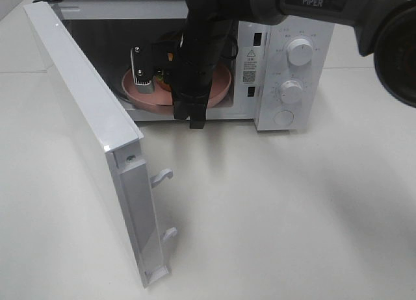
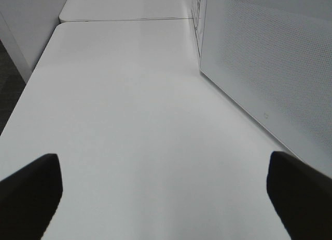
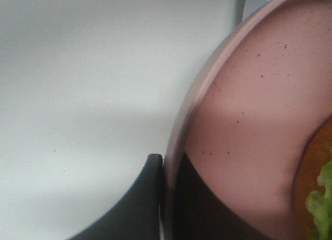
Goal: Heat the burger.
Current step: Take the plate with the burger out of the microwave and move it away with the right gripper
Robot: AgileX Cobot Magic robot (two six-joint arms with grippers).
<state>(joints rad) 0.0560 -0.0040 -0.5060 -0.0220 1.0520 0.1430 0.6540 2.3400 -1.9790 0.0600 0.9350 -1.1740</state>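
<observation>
The burger (image 3: 317,193) shows as an orange edge with green lettuce on the round pink plate (image 3: 249,120). In the exterior high view the plate (image 1: 220,86) sits inside the open microwave (image 1: 286,60), and the arm hides most of the burger. My right gripper (image 3: 167,198) is shut on the plate's rim, reaching into the cavity (image 1: 147,84). I cannot tell whether the plate rests on the cavity floor. My left gripper (image 2: 166,190) is open over bare table with nothing between its fingers.
The microwave door (image 1: 97,118) stands swung wide open toward the front left, its latch hooks (image 1: 162,176) pointing right. Two knobs (image 1: 299,51) sit on the control panel. A white perforated microwave panel (image 2: 259,68) stands close beside the left gripper.
</observation>
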